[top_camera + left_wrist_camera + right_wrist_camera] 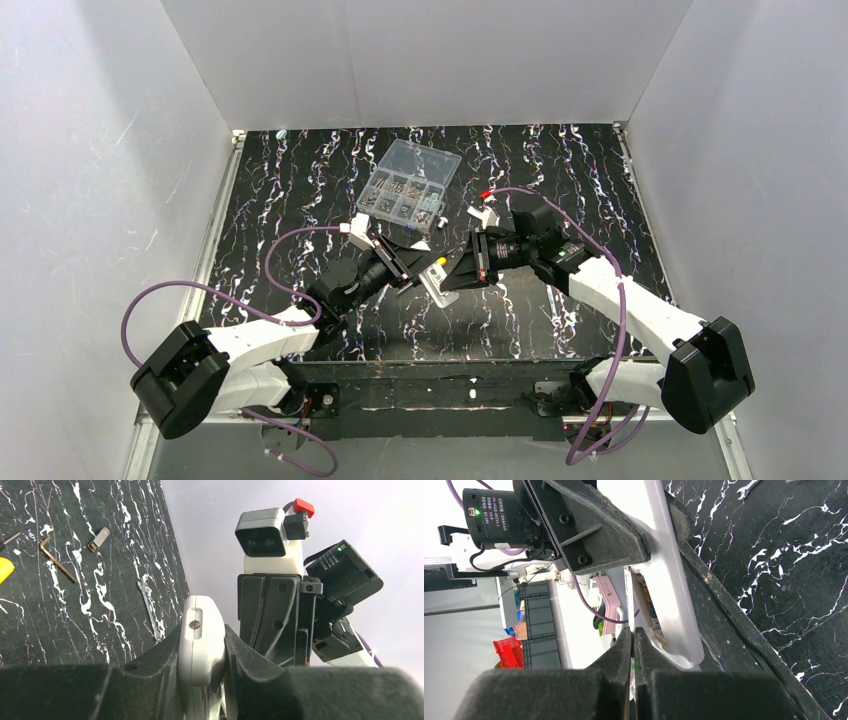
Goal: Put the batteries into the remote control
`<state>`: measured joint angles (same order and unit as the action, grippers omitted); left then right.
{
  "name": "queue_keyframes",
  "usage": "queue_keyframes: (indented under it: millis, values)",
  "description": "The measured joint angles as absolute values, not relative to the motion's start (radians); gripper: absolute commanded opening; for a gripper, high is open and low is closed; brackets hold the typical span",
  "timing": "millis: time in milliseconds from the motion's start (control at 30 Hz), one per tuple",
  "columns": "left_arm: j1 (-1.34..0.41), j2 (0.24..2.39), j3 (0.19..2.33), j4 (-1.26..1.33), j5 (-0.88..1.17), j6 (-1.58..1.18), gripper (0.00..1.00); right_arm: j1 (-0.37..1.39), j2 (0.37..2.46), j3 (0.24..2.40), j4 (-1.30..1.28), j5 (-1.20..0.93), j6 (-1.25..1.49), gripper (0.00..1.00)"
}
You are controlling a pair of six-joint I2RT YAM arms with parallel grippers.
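Observation:
The white remote control (437, 290) hangs above the middle of the table between both arms. My left gripper (412, 268) is shut on it, and its rounded end with a small screw (200, 610) sticks up between the two black fingers (202, 632). From the right, my right gripper (458, 275) meets the remote's other end (669, 580), where an opened compartment (646, 602) shows. Its jaws (633, 632) are shut, pinching a thin white panel (628, 600) of the remote, seen edge-on. A battery is in view inside the compartment.
A clear compartment box (410, 180) of small metal parts stands behind the grippers. On the black marble table lie a hex key (57, 560), a small metal clip (98, 538), a thin wrench (149, 610) and a yellow handle (3, 569). White walls enclose the table.

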<state>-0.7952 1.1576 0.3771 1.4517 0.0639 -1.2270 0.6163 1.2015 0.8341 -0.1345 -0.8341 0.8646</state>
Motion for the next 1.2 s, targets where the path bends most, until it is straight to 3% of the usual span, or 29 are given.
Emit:
queue_keyframes:
  millis: [233, 1200]
  values:
    - [-0.795, 1.158, 0.377, 1.451, 0.065, -1.226, 0.0, 0.616, 1.208, 0.834, -0.135, -0.834, 0.865, 0.02]
    - [-0.795, 1.172, 0.38, 1.425, 0.082, -1.213, 0.0, 0.617, 1.233, 0.847, -0.186, -0.818, 0.856, 0.41]
